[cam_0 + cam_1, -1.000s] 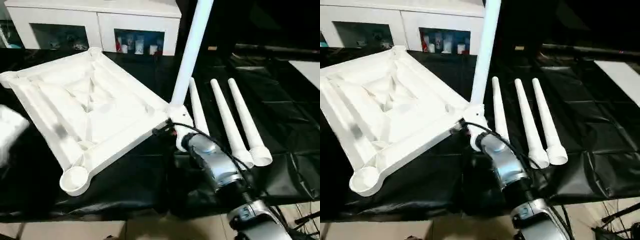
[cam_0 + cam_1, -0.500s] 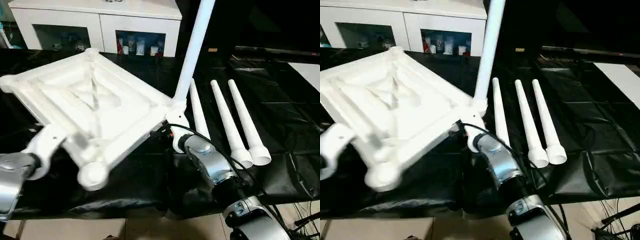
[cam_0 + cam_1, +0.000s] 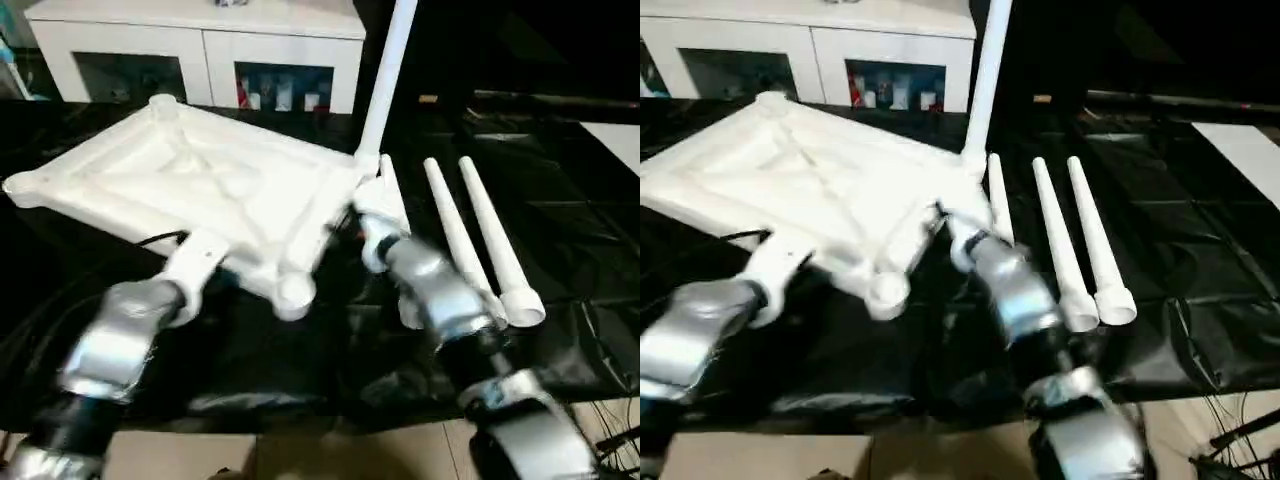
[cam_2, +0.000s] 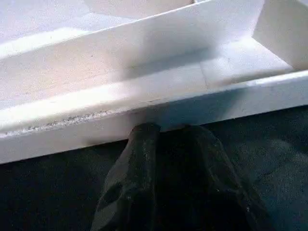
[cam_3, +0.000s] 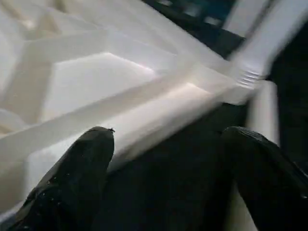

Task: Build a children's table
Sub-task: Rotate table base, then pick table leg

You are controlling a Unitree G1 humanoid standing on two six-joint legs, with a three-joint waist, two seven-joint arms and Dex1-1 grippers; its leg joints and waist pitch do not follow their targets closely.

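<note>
Tabletop (image 3: 215, 190) underside-up on black counter (image 3: 560, 240), one leg (image 3: 385, 85) socketed upright; three loose legs (image 3: 485, 235) beside. Left gripper (image 4: 166, 132) fingers narrow, pressing against outside of near rim; right gripper (image 5: 166, 159) fingers wide at corner

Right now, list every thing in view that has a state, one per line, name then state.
table top: upside down, ribbed underside up, tilted on the black cover.
fitted leg: standing upright in the far right corner socket.
three loose legs: lying side by side on the cover, not fitted.
near corner socket: empty.
left gripper: at the top's near edge.
right gripper: open, at the top's edge.
</note>
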